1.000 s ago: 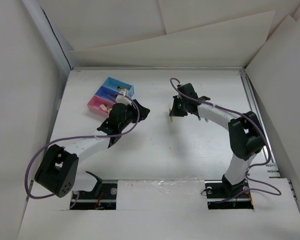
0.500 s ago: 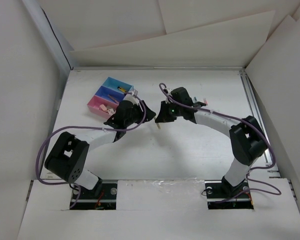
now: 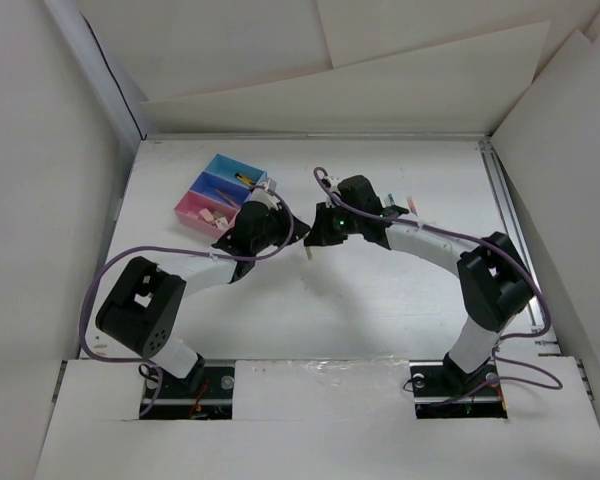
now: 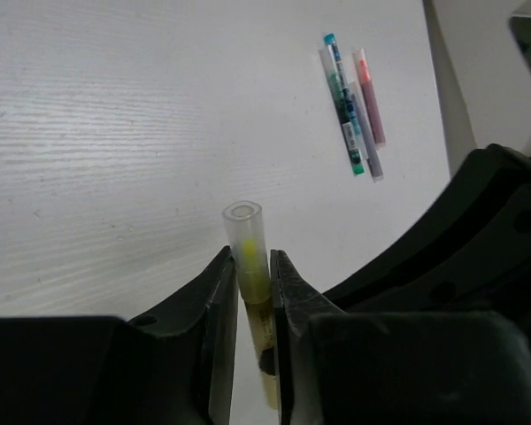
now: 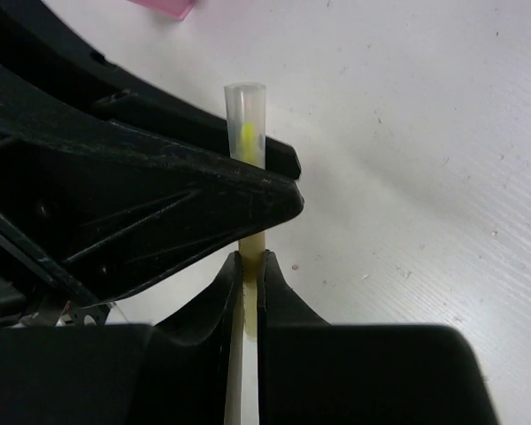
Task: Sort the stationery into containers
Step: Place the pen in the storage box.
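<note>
Left hand and right hand meet tip to tip over the counter. Both are closed on one yellow pen, which hangs between them off the surface. Three joined bins sit just behind and outboard of the left hand: light blue bin, blue-violet bin, pink bin. The light blue bin holds a small yellow-and-dark item and the pink bin holds pale pieces. What's in the blue-violet bin is too small to tell.

Left wrist view: the left hand's fingers pinch the yellow pen from both sides just under its clear cap, cap end pointing away from the palm. Well ahead and to the right of the fingers, a blue-green pen and a pink pen lie side by side on the counter, close together.

Right wrist view: the right hand's fingers clamp the lower barrel. The left hand crosses in front and grips higher up, near the cap.

Handling, as a guess: the pen is light and stiff, with a smooth plastic barrel that is probably slippery. It is slim enough to pivot in a pinch. Best held on the barrel, not the cap, which might pull off. With two grips on it, one has to let go before it can go to a bin.
</note>
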{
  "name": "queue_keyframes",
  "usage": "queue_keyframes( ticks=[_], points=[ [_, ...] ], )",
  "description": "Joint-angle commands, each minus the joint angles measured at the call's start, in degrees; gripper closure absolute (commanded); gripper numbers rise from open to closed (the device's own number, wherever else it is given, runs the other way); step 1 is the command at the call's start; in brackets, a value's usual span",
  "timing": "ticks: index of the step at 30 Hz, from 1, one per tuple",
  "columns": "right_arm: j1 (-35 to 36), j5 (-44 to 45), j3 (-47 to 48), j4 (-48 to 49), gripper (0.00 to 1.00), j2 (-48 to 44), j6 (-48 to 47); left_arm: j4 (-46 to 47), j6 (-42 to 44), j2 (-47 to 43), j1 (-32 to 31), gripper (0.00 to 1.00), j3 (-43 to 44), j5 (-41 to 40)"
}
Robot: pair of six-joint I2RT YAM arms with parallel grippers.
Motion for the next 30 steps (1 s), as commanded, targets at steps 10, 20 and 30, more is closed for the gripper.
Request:
queue_keyframes(
  ticks=[10, 20, 30],
  points=[
    [0.53, 0.57, -3.62, 4.67, 0.62, -6.56, 0.03, 1.36, -3.43, -0.67, 0.07, 1.00, 3.43, -4.63],
    [-3.06, 5.40, -11.80, 7.21, 0.45, -22.57, 4.07, 1.36, -9.14, -0.14, 15.25, 1.00, 8.97, -7.26],
    [-3.69, 7.86, -13.30, 7.22, 0.45, -24.60, 6.54, 2.86, -13.72, 2.67, 29.24, 1.00, 10.20, -13.94]
  ],
)
